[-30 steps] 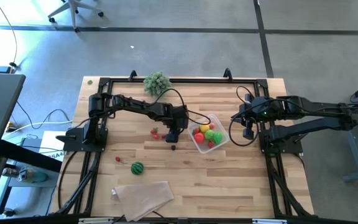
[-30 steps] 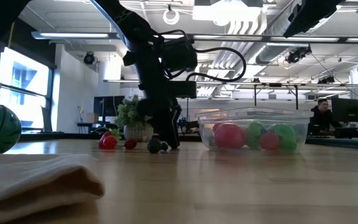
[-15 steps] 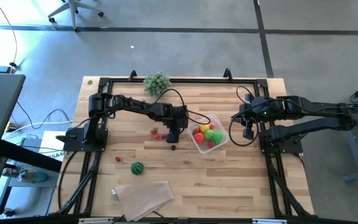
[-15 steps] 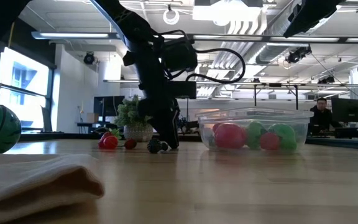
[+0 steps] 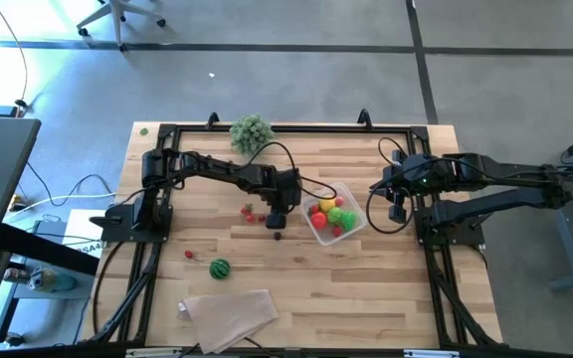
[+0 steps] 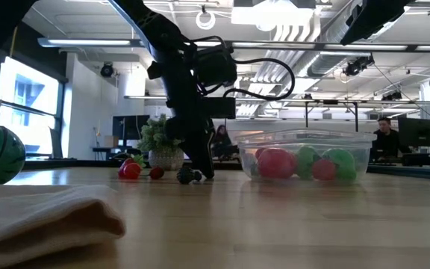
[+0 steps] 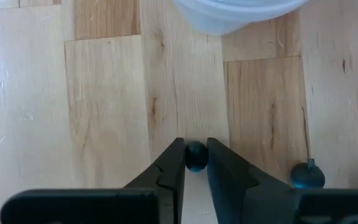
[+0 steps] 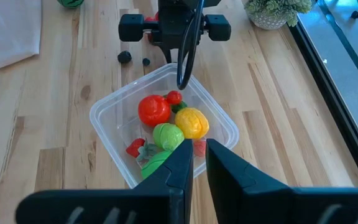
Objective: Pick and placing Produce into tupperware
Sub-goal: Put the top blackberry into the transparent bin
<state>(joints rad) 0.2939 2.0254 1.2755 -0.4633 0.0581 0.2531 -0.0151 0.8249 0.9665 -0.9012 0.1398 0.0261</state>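
Observation:
My left gripper [image 5: 279, 215] stands low over the table's middle, just left of the clear tupperware [image 5: 334, 212], and is shut on a small dark blue berry [image 7: 196, 155]. A second blue berry [image 7: 306, 175] and a larger dark berry [image 8: 124, 56] lie on the wood close by. The tupperware holds red, yellow and green toy produce [image 8: 166, 121]. Small red pieces [image 5: 250, 211] and one more [image 5: 189, 255] lie to the left, and the striped green watermelon ball [image 5: 220, 268] nearer the near edge. My right gripper [image 8: 199, 158] hovers right of the tupperware, its fingers a narrow gap apart, holding nothing. My left gripper pinches the small dark blue berry [image 7: 196, 163] between its two fingertips [image 7: 178, 152], at their free ends. The fingers [image 6: 202, 166] come from above, pointing down, and reach to the table top. Whether the berry is off the wood I cannot tell.
A bushy grey-green plant [image 5: 251, 130] stands at the far edge. A folded beige cloth [image 5: 229, 308] lies at the near edge. A black frame [image 5: 157, 199] runs along the table's sides. Bare wood lies near of the tupperware. People show in the room behind [image 6: 385, 138].

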